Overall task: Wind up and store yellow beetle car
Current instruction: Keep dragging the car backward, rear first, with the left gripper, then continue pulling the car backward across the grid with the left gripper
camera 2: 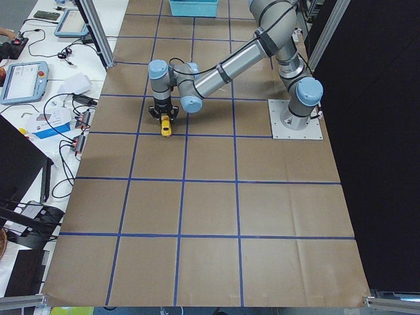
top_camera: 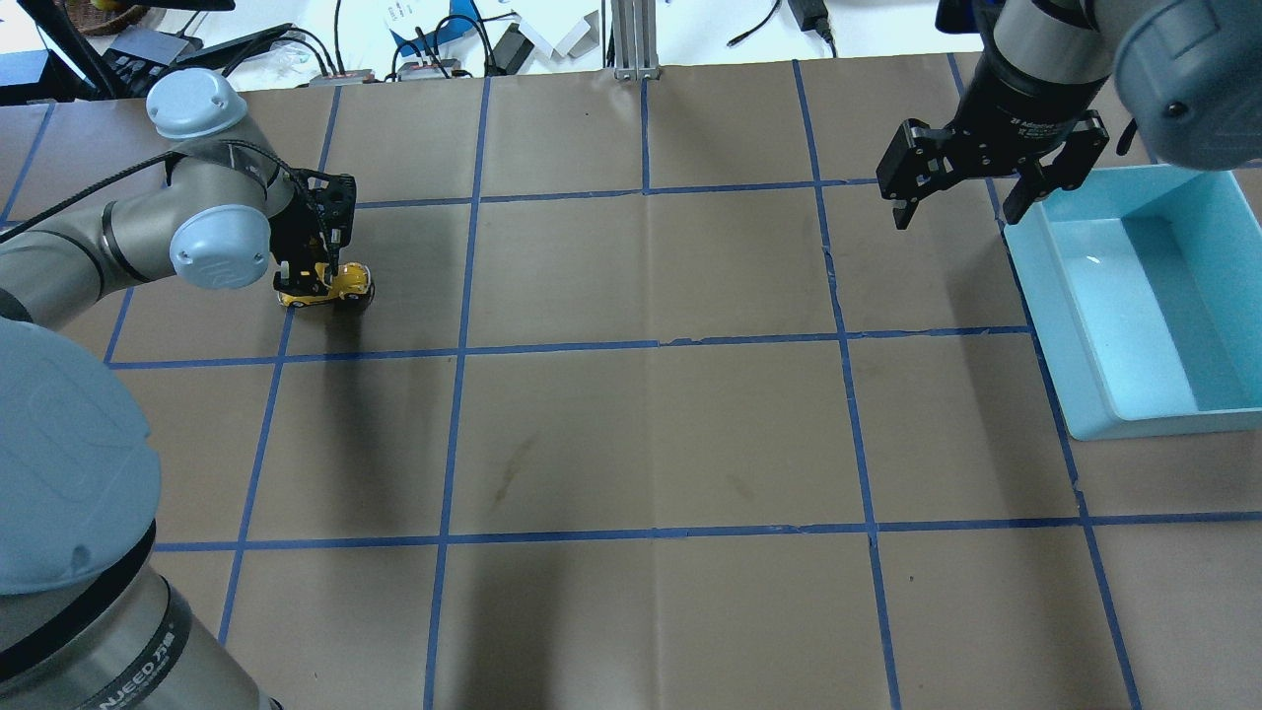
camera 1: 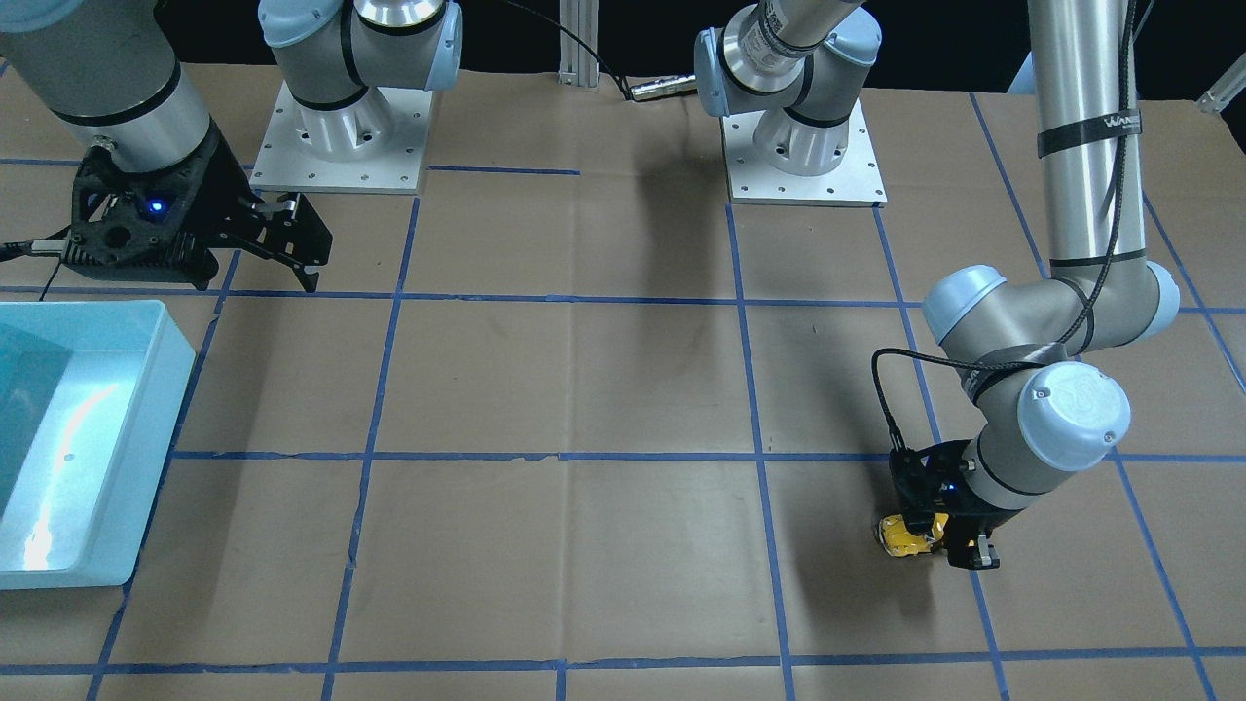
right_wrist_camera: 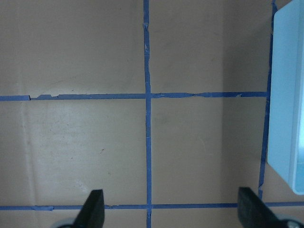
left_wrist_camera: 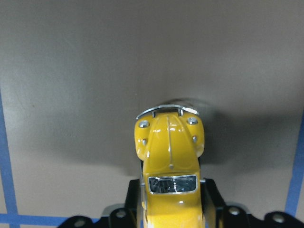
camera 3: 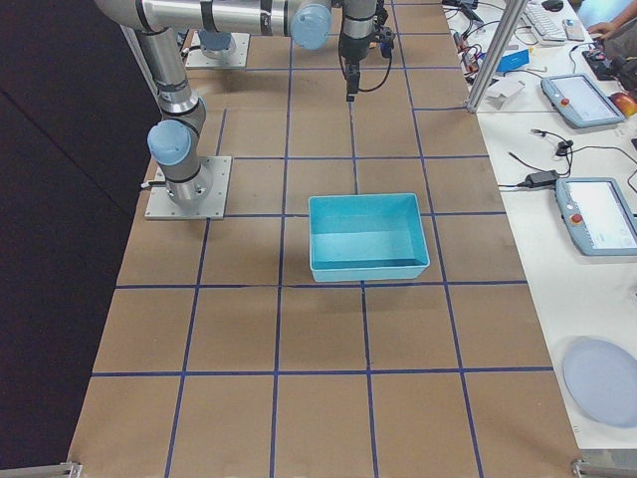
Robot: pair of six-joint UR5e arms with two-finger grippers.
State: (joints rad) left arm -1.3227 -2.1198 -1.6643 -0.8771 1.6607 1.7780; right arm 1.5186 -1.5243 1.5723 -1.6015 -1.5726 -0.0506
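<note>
The yellow beetle car point(camera 1: 903, 536) is small and glossy, with dark windows and a silver bumper. It sits at table level on the brown table, on the robot's left side. My left gripper point(camera 1: 936, 541) is shut on its rear half, with a finger on each side. The left wrist view shows the car's point(left_wrist_camera: 170, 161) nose pointing away from the gripper point(left_wrist_camera: 171, 211). It also shows in the overhead view point(top_camera: 333, 286) under the left gripper point(top_camera: 312, 270). My right gripper point(top_camera: 956, 219) is open and empty, above the table beside the bin.
A light blue bin point(top_camera: 1045, 286) stands on the robot's right side, and nothing shows inside it; its wall point(right_wrist_camera: 285, 95) shows at the right wrist view's edge. Blue tape lines grid the brown table point(top_camera: 651, 434). The two arm bases point(camera 1: 341, 136) stand at the robot's edge.
</note>
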